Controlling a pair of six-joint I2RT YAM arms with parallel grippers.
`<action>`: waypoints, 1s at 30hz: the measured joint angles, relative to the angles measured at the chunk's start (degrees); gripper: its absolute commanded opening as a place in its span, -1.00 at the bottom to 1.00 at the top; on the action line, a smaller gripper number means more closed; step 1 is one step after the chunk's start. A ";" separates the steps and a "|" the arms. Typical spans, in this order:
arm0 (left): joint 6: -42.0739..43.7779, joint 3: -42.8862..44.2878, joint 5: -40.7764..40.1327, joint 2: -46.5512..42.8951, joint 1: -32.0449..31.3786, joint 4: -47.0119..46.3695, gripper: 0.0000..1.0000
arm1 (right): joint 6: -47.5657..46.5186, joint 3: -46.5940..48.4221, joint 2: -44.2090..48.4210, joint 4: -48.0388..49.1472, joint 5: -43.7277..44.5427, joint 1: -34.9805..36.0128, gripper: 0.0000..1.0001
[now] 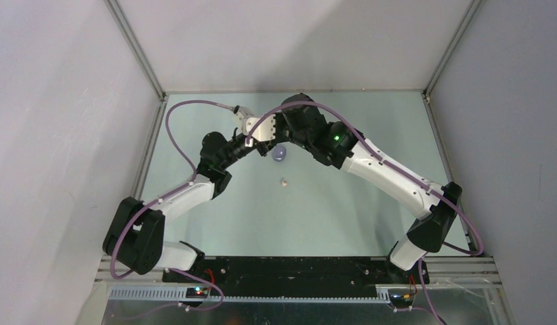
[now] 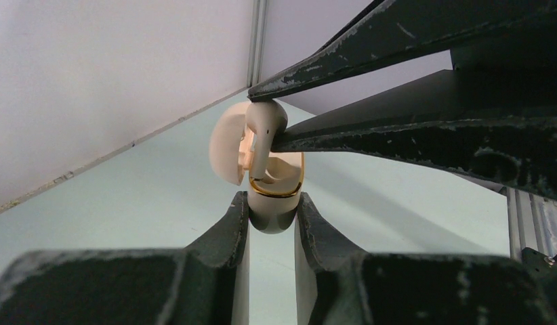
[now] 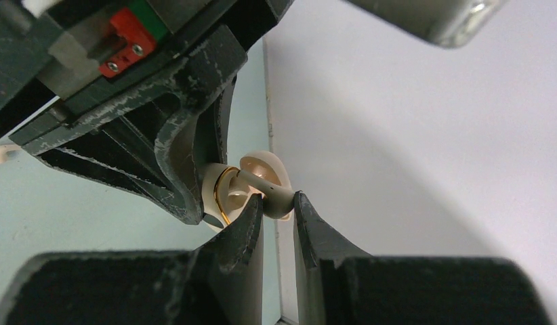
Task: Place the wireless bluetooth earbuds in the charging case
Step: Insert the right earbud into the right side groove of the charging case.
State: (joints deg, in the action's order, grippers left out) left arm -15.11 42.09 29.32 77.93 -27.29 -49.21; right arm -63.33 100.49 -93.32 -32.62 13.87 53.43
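**A:** What do you see from above?
**B:** The left arm [image 1: 188, 193] and right arm [image 1: 391, 172] meet at the far middle of the table [image 1: 343, 217]. Their wrists cover whatever they hold. Just on your side of them lies a purple case [image 1: 280, 154]. A little nearer, apart from it, is a loose cream earbud [image 1: 284, 181].

**A:** And your left wrist camera?
**B:** The left gripper [image 2: 272, 203] is clamped on the base of the cream charging case [image 2: 274, 220]. The lid is swung open to the left, with the gold rim facing up. The right gripper [image 2: 262, 119] crosses in from the upper right and blocks much of that side. It pinches one cream earbud [image 2: 265, 125], whose stem reaches down inside the rim. You cannot tell whether it is seated.

**A:** Right wrist?
**B:** The right gripper is closed on that earbud at the case's mouth. The left gripper's body fills the upper left, and the wall [image 3: 431, 135] stands to the right. The loose cream earbud peeks in at the left edge.

**A:** The count?
**B:** Two cases, one cream and one purple. Two cream earbuds, one pinched and one loose.
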 measured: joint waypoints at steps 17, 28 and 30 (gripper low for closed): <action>-0.55 0.00 -0.04 0.00 0.33 0.09 -1.00 | -1.20 -0.81 0.02 1.11 0.28 0.02 -1.00; -0.57 0.00 -0.04 0.00 0.33 0.33 -1.00 | -0.74 -1.29 0.31 1.20 0.92 0.02 -1.00; -0.61 0.00 -0.07 0.00 0.33 0.33 -1.00 | -0.68 -1.29 0.33 1.18 0.92 0.02 -1.00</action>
State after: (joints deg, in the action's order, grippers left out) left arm -15.73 42.09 29.26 77.93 -26.96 -48.88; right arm -64.01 99.20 -92.99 -31.44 14.79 53.45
